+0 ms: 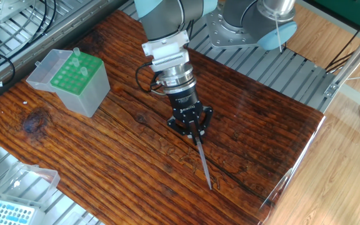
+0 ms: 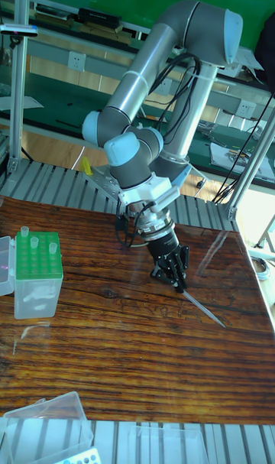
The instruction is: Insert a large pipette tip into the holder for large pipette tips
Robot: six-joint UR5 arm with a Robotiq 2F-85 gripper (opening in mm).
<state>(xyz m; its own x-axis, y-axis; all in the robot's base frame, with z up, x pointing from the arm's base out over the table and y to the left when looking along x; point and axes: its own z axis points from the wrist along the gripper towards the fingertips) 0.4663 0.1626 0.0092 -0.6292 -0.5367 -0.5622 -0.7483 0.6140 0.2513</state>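
Note:
The large pipette tip [image 1: 204,164] is a thin grey cone that slants down toward the table's near right, with its fine point at or just above the wood. My gripper [image 1: 195,134] leans over its wide end, and the black fingers are drawn together on it. The tall fixed view shows the same: the gripper [image 2: 180,285] is shut on the upper end of the pipette tip [image 2: 205,309]. The holder for large pipette tips [image 1: 74,75] stands far off at the table's left. Its green top [image 2: 37,260] carries a few upright tips and its clear lid hangs open.
A flatter box with a light blue grid [image 1: 8,213] and a clear open lid [image 1: 29,177] sits off the table's front left corner. Cables run along the metal frame at the left. The wooden table's right edge [image 1: 292,169] lies near the tip.

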